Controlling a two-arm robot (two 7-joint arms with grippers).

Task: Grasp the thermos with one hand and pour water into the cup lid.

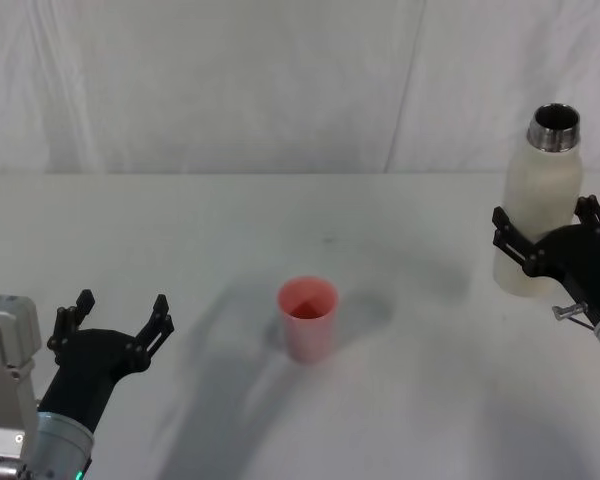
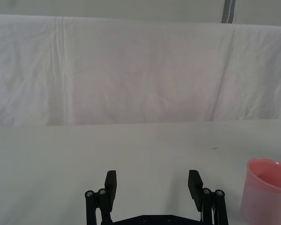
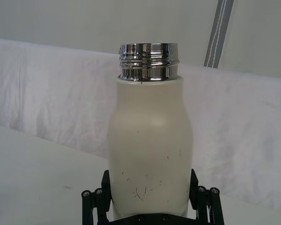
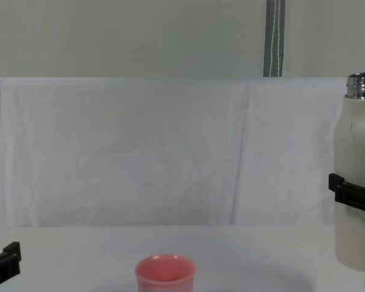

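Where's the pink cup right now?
The cup stands upright at the table's middle in the head view, between the open left hand and the thermos gripped by the right hand.

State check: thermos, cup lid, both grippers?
thermos: upright, uncapped, steel neck open, held around its lower body.
cup lid: upright on the table, mouth up, apart from the thermos.
right gripper: closed around the thermos, at the table's right side.
left gripper: open, holding nothing, low at the near left.
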